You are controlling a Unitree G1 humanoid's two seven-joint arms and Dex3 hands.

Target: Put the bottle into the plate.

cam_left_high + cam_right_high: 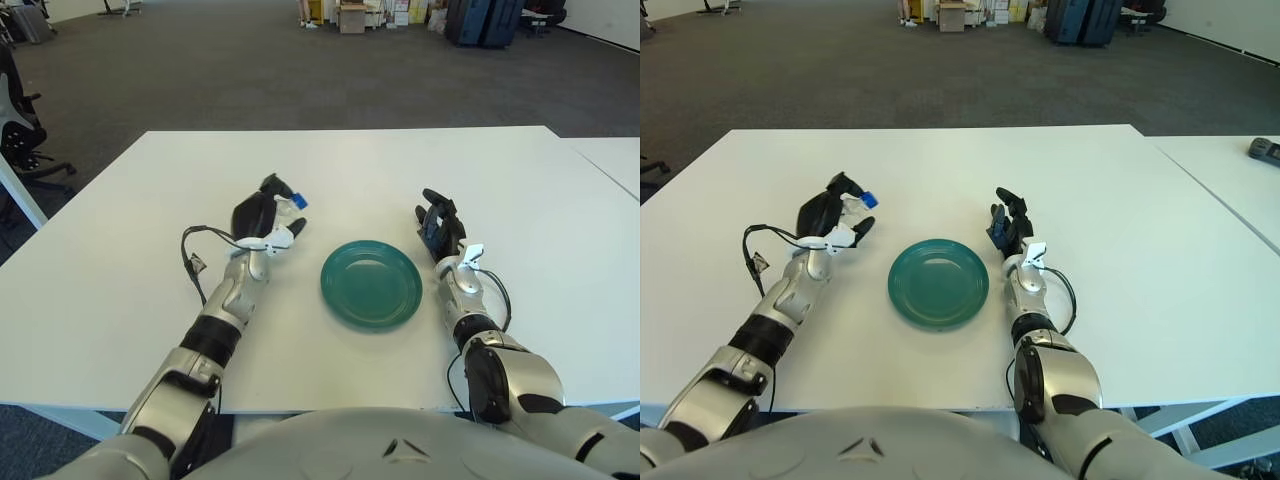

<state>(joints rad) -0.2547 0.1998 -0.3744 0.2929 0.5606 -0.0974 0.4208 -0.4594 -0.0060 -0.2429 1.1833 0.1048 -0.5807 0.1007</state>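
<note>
A teal plate (371, 283) lies on the white table (120, 240) between my two hands. My left hand (266, 219) is to the left of the plate, its fingers curled around a small white bottle with a blue cap (297, 201); only the cap and a bit of white show past the fingers. It also shows in the right eye view (867, 199). My right hand (438, 226) shows just right of the plate, fingers relaxed and holding nothing.
A second white table (1240, 190) adjoins on the right, with a dark object (1265, 149) on it. Office chairs (20, 120) stand at the far left. Boxes and cases (480, 20) stand on the far carpet.
</note>
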